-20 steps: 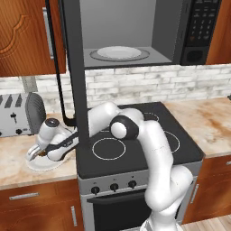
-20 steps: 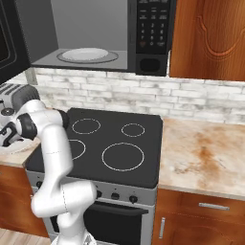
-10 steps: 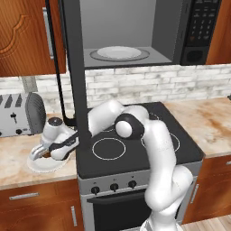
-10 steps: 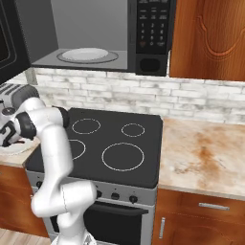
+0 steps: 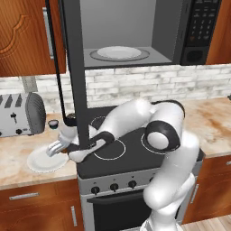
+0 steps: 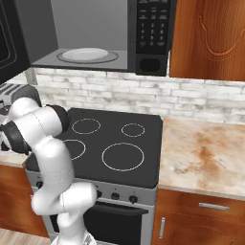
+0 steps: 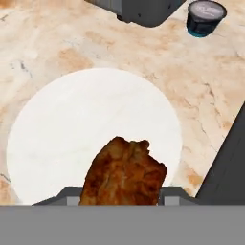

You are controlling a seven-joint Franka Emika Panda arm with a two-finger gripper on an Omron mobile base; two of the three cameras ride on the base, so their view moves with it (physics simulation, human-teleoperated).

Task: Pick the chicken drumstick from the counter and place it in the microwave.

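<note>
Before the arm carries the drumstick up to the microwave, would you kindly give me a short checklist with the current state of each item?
1. Drumstick between the hand's fingers: ok.
2. Firm grip: ok, it holds as the arm lifts.
3. Drumstick lifted off the plate: ok, it appears raised.
4. Microwave door open: ok.
5. Turntable bare: not ok, a plate sits on it.
6. Open door clear of lift path: cannot tell, it hangs higher up than the hand.
</note>
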